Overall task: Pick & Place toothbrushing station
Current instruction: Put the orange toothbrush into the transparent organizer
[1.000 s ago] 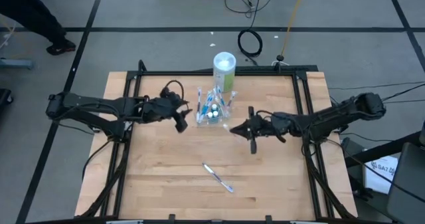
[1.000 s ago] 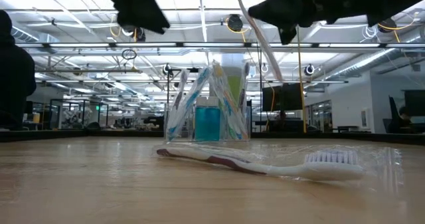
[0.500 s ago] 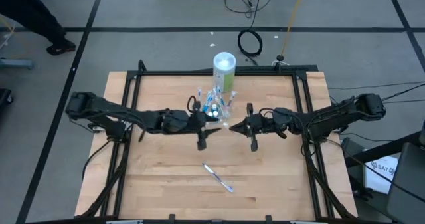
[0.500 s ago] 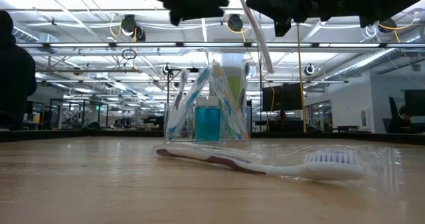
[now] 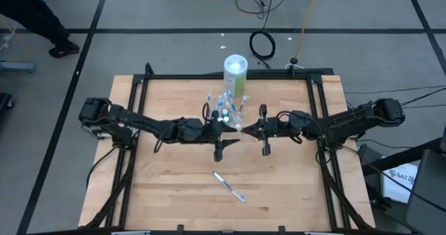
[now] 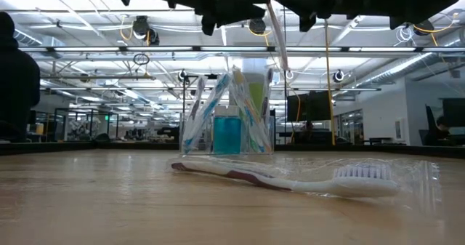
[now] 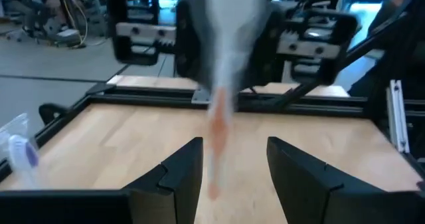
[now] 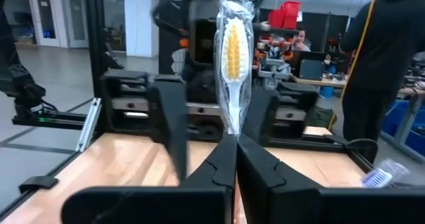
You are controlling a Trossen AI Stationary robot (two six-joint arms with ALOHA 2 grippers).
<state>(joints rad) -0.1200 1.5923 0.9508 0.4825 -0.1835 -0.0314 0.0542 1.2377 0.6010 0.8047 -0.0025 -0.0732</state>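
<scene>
1. Right wrist view: my right gripper stayed clamped on a wrapped toothbrush, held upright.
2. Left gripper gaped around its handle, beside the cup.

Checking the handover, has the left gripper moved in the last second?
Yes. The left gripper moved rightward past the clear cup, toward the right gripper.

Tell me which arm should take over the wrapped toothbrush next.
Left. The right claw is shut on the wrapped toothbrush, holding it upright. The left claw faces it with open fingers either side of the handle, so it probably only needs to close. The clear cup stands just behind both.
</scene>
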